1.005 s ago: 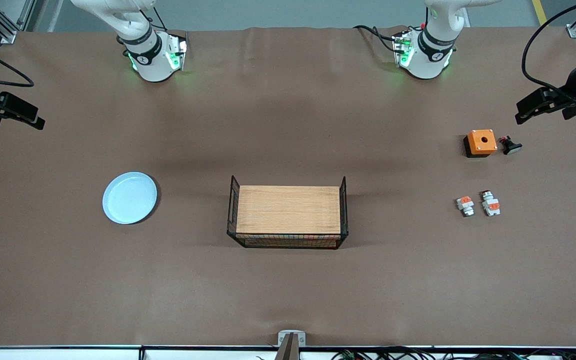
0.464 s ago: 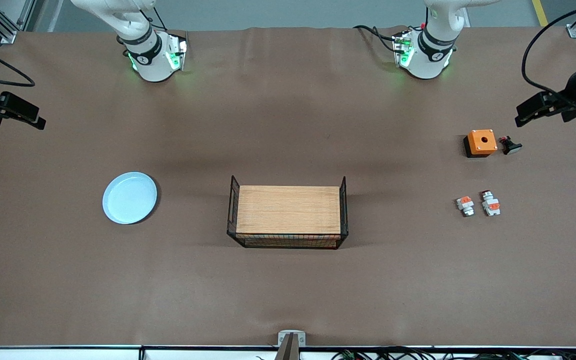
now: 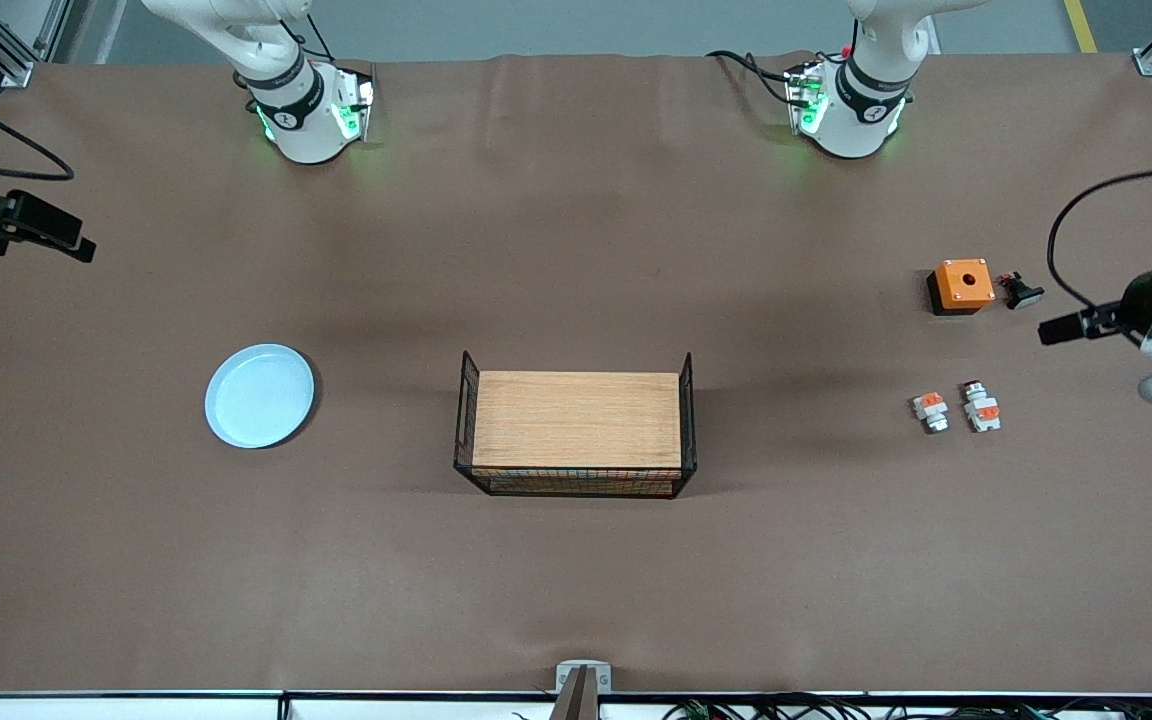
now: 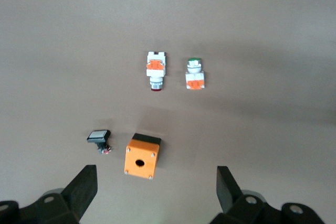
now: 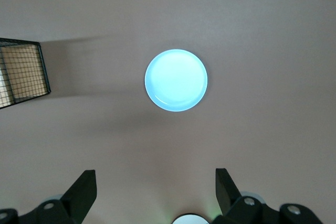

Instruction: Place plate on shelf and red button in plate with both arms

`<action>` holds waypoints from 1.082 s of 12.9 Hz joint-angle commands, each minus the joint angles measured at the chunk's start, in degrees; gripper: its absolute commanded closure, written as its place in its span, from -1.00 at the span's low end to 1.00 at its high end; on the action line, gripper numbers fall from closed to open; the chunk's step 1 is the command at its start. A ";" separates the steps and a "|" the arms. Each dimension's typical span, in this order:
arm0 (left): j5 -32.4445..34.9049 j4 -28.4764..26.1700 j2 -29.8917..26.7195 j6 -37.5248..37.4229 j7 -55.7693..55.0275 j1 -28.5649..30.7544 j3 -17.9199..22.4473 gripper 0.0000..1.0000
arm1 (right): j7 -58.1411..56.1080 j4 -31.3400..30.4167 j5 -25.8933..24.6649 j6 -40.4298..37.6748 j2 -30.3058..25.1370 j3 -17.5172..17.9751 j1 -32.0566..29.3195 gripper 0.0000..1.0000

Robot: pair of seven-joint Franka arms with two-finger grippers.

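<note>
The pale blue plate (image 3: 259,395) lies flat on the table toward the right arm's end; it also shows in the right wrist view (image 5: 176,80). The red button (image 3: 981,406) is the longer of two white-and-orange pieces and lies toward the left arm's end; it also shows in the left wrist view (image 4: 156,69). My left gripper (image 3: 1061,328) is open and empty, up over the table's end beside the orange box; its fingers (image 4: 84,190) are wide apart. My right gripper (image 3: 71,243) is open and empty over the table's other end, well apart from the plate.
A wire basket with a wooden floor (image 3: 576,433) stands mid-table; its corner shows in the right wrist view (image 5: 23,74). An orange box with a round hole (image 3: 961,285), a small black push-button piece (image 3: 1021,292) and the shorter white-and-orange piece (image 3: 930,410) lie near the red button.
My left gripper has swung in over the table's end, from level with the orange box to between the box and the white pieces. My right gripper has shifted only slightly.
</note>
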 commanded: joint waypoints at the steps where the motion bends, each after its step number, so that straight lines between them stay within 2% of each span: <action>1: 1.60 -5.87 0.30 7.47 -0.64 2.88 -0.38 -1.00 | -0.26 0.91 -0.99 0.20 8.33 1.06 -2.81 -0.99; 4: 1.87 -13.00 4.24 20.13 0.33 7.20 -0.38 -1.00 | -5.68 -0.40 -2.92 8.52 17.91 0.97 -5.97 -0.99; 6: 1.78 -13.72 8.11 23.58 -0.37 7.91 -0.38 -1.00 | -8.78 -3.73 -3.80 17.91 21.45 0.97 -7.47 -0.99; 8: 1.78 -13.63 11.27 26.30 -0.63 8.61 -0.38 -0.95 | -8.88 -10.65 -4.77 27.84 21.90 0.97 -8.35 -0.99; 11: 1.26 -13.37 14.88 30.52 -0.72 8.87 -0.38 -0.76 | -9.49 -18.32 -5.56 37.96 21.64 0.97 -9.23 -0.99; 14: 0.99 -13.10 18.40 35.18 -0.81 8.88 -0.47 -0.75 | -11.78 -24.21 -5.56 46.41 21.64 0.97 -10.19 -0.99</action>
